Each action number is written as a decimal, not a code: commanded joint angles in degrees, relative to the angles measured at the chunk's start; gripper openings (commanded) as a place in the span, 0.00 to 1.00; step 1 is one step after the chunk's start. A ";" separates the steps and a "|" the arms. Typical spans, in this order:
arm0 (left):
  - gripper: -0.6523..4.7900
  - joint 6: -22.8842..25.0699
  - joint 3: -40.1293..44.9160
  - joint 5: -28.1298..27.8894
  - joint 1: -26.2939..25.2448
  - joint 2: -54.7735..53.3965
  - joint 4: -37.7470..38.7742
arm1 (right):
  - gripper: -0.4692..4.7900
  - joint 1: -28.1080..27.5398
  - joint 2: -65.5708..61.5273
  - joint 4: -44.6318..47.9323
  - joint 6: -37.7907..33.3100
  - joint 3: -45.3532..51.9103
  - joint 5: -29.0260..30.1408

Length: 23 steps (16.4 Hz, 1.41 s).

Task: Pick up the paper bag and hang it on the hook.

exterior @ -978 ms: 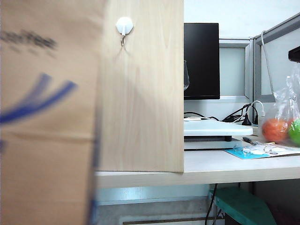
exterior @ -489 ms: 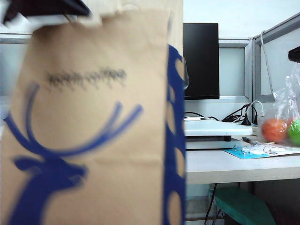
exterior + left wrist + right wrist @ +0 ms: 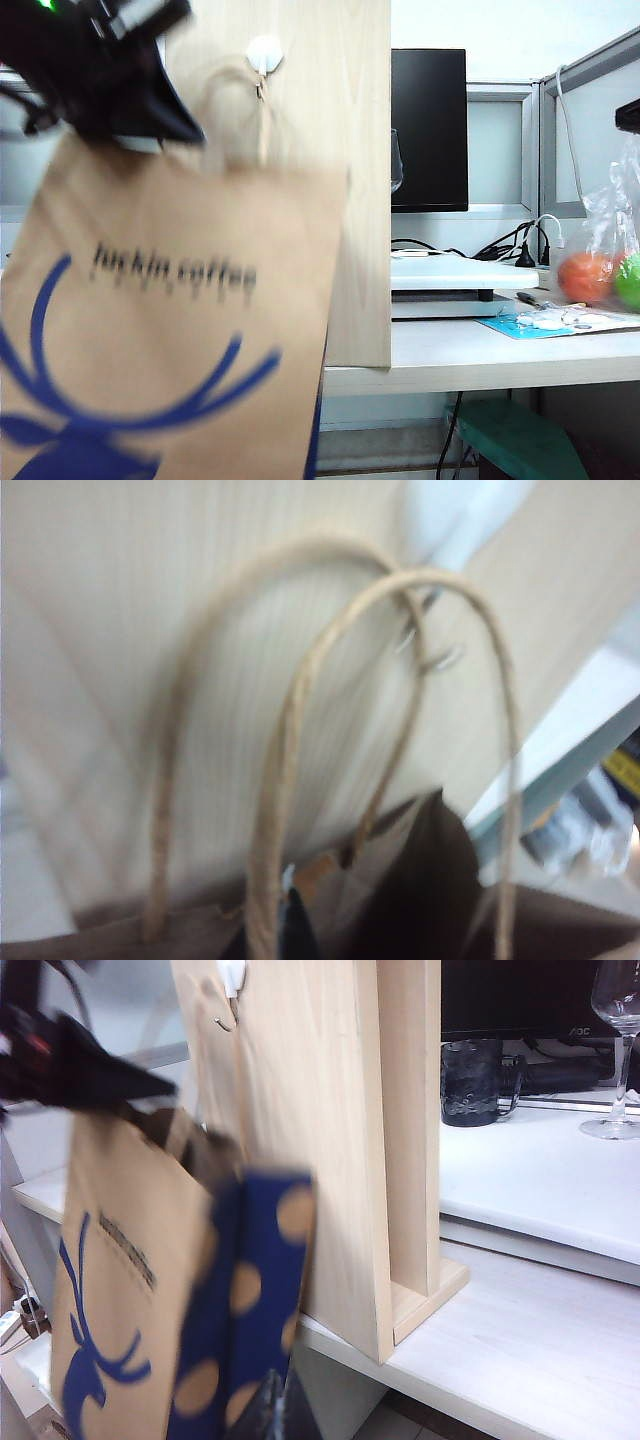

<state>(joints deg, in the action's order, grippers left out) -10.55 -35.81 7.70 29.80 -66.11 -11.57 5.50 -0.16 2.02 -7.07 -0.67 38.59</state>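
The large brown kraft paper bag (image 3: 170, 330) hangs from the clamped left gripper (image 3: 150, 120), nearer the small white hook (image 3: 265, 52) on the pale wooden board (image 3: 330, 200) than before. The off-white desk (image 3: 480, 360) and black monitor (image 3: 430, 130) lie beyond. The right gripper is partly visible.

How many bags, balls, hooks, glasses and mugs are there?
Paper bag: 1
Clear plastic bag: 1
Balls: 2, orange ball, green ball
Hook: 1
Wine glass: 1
Dark mug: 1
Total: 7
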 commanded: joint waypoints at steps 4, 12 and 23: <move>0.11 -2.08 -0.28 0.50 0.09 -6.14 -7.43 | 0.09 0.00 0.00 0.74 -0.26 0.39 -0.09; 0.11 -3.39 -1.40 1.01 0.09 -5.81 -12.76 | 0.09 0.02 0.02 -0.09 -0.24 0.39 -0.11; 0.11 -0.35 -1.33 7.67 0.11 -6.05 -6.19 | 0.09 0.00 0.00 -0.28 -0.22 0.39 -1.40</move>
<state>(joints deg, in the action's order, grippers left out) -11.79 -36.77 15.20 29.85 -72.25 -18.04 5.50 -0.16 1.34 -7.07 -0.67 37.26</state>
